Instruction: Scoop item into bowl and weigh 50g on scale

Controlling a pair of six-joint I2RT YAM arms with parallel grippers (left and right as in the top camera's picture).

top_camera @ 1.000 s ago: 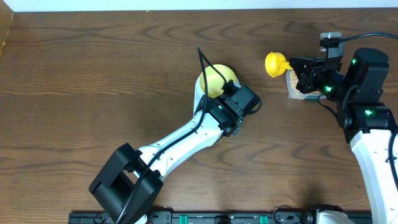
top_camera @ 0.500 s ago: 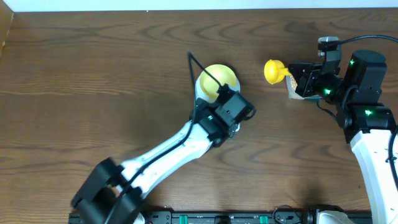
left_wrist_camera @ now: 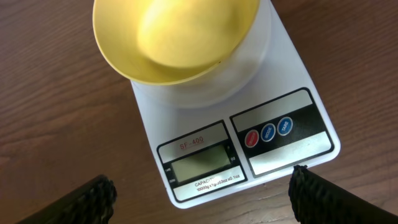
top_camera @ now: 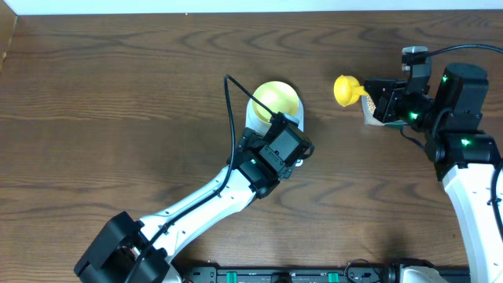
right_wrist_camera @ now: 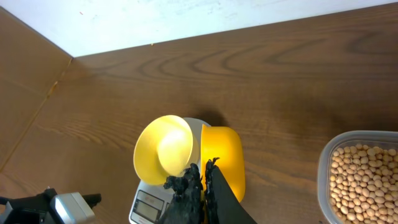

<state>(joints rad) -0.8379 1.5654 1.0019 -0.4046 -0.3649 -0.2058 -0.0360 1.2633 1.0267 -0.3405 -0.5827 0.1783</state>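
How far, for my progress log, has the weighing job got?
Done: the empty bowl sits on the scale. In hand: the right gripper is shut on the yellow scoop, which looks empty. Left: the beans lie in the tub; scooping and weighing remain.

Overhead looks straight down; left wrist close, right wrist farther, both sharing the scale.

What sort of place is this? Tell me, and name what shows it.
Probably a robotics lab bench, not a kitchen: two robot arms at a wooden table, with a kitchen scale, a bowl and a tub of beans.
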